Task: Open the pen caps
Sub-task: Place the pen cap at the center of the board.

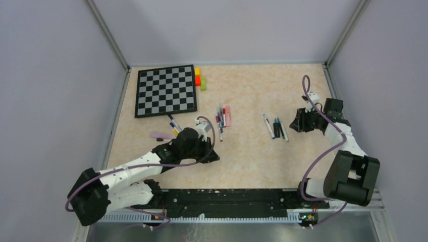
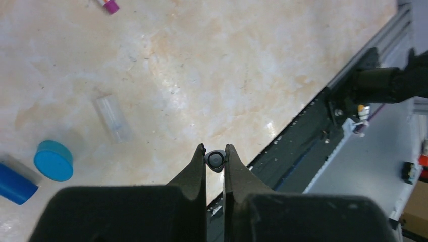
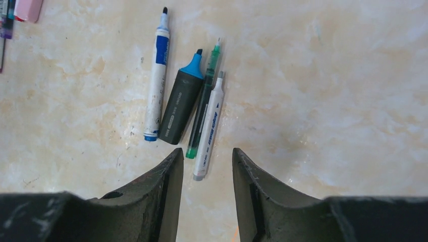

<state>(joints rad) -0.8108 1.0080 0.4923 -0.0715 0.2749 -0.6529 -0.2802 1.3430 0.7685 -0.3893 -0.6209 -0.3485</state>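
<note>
Here, four uncapped pens [image 3: 180,108], perhaps more.

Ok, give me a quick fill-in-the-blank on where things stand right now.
1. The left tool is shut on a small ___ cap.
2. Just ahead of the open right tool lie ___ uncapped pens side by side.
3. The chessboard sits on the far ___ side of the table.
Missing: grey; four; left.
</note>
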